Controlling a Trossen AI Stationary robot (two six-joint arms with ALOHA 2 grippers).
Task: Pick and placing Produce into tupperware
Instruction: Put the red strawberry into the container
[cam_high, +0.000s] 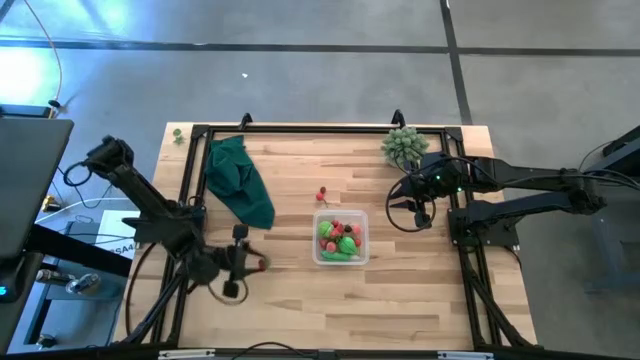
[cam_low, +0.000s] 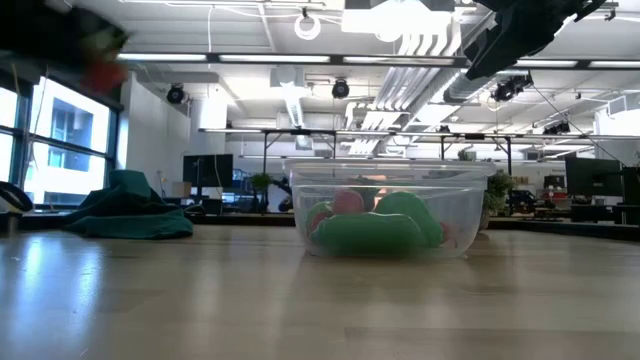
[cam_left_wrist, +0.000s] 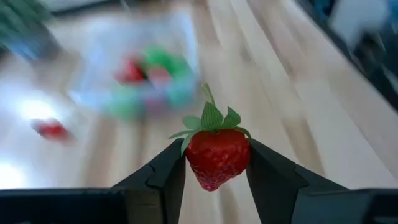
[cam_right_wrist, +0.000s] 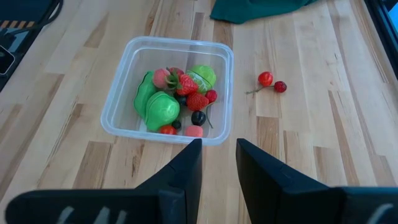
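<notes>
Near the front left of the pale wooden tabletop (cam_high: 300, 300), the left gripper (cam_left_wrist: 216, 163) hangs above the boards with its jaws clamped on a small red toy strawberry with green leaves (cam_left_wrist: 216, 154), well apart from the container. At the middle of the tabletop sits the small clear rectangular plastic tupperware (cam_right_wrist: 127, 87), already loaded with a good heap of produce: bright green pieces (cam_right_wrist: 160, 107), red strawberries (cam_right_wrist: 194, 101), dark berries and a pink piece.

Judging by how things lie, most of the work is done. What remains is the strawberry in the left jaws and a pair of red cherries on a stem (cam_right_wrist: 271, 81) lying on the boards just beyond the tupperware, between it and the crumpled dark green cloth (cam_high: 238, 180).

The right gripper (cam_right_wrist: 217, 163) waits above the right side of the tabletop, jaws standing slightly apart and empty, near the pale green spiky ball plant (cam_high: 404, 146).
</notes>
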